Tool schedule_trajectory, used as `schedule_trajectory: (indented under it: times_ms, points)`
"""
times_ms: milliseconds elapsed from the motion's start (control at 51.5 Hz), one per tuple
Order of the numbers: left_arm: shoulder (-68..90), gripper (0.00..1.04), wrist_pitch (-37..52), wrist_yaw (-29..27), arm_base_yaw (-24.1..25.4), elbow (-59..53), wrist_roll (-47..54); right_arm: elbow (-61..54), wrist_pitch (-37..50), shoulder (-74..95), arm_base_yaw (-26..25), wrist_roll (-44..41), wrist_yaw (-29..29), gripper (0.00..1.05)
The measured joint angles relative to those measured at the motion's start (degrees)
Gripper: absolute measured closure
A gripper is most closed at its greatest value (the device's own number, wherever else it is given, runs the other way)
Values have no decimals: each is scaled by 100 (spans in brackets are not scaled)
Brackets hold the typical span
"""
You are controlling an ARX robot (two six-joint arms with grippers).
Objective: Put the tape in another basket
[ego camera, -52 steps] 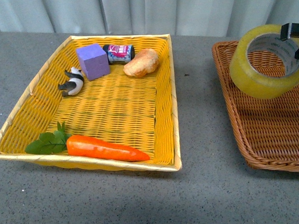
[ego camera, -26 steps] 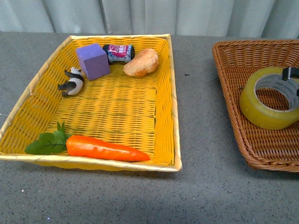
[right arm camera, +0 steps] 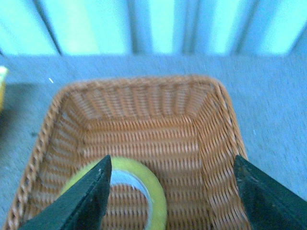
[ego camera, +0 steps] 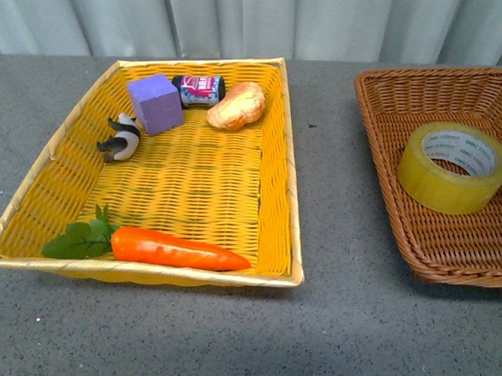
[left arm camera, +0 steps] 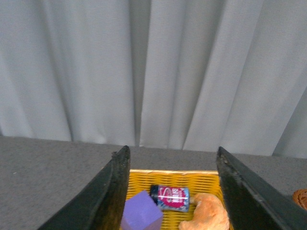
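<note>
The tape (ego camera: 454, 167), a wide yellowish roll with a white printed core, lies flat inside the brown wicker basket (ego camera: 384, 137) at the right. No gripper shows in the front view. In the right wrist view my right gripper (right arm camera: 172, 191) is open above the brown basket (right arm camera: 144, 129), and the tape (right arm camera: 144, 191) lies below it, beside one finger and not held. My left gripper (left arm camera: 172, 191) is open and empty, raised and pointing level toward the curtain.
The yellow basket (ego camera: 31, 210) holds a carrot (ego camera: 178, 248), a purple cube (ego camera: 155, 103), a small can (ego camera: 199, 89), a bread piece (ego camera: 237, 104) and a black-and-white toy (ego camera: 122, 138). A grey curtain (ego camera: 241, 18) hangs behind the grey table (ego camera: 344, 319).
The tape came down from above the brown basket's rim into the basket. The right gripper let go of it and left the front view.
</note>
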Motion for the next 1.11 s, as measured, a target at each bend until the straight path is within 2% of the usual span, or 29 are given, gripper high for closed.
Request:
schedule_trajectory:
  times_ms: [78,117,214,350,388,466,602,680,854,1107]
  points:
    - [-474,67,295,131,181,-754,26,-787,1921,-33,74,-68,-68,49]
    - [-649,76,398,170,275,-1134,39,-1064,2463,-262,118,-101,-74,58]
    - [-1178,99,577,374,422,-1978,63,-1626,2608,-1025,289,-111,214,81]
    - [-1735,101,682,546,542,-2581,85,-2122,2415,-1580,354,-120,197,104]
    - [-1921,101,686,584,601,-2795,85,-2277,2332,-1821,352,-131,208,104]
    - [-2350,101,682,649,715,-3213,85,-2476,1641,-2640,354,-131,210,104]
    - [-3051,101,485,804,848,-3727,85,-2844,1154,-3598,363,-131,205,104]
    - [-3309,101,369,1141,1082,-3882,87,-2964,966,-3886,363,-131,205,104]
    - [-3613,101,503,1156,1224,-4306,87,-3169,442,-4631,363,-131,205,104]
    - [-4614,101,-234,1163,1226,-4568,87,-3368,-387,-5674,363,-131,199,104]
